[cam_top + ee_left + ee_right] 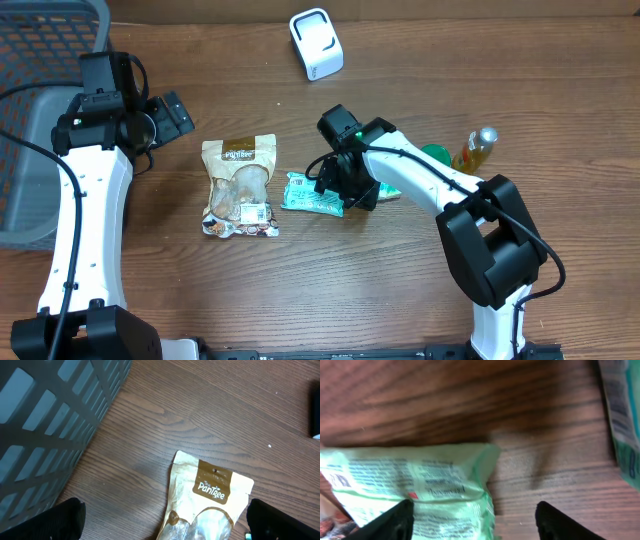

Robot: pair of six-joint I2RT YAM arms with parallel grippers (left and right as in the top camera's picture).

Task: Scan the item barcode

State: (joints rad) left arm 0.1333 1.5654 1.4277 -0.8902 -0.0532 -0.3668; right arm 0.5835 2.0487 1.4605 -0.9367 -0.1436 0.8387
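Green packet [306, 194] — brown wooden table [520, 80], grey basket [20, 190]

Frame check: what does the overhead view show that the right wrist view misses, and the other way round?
Overhead only: white boxy device, grey mesh basket, tan snack pouch, yellow bottle.
Right wrist only: small red mark on the pale green plastic packet.
Both: that packet, the brown wooden table, and the right gripper, open astride the packet's end.

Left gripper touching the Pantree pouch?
Apart. Overhead shows bare table between the open left gripper and the Pantree pouch.
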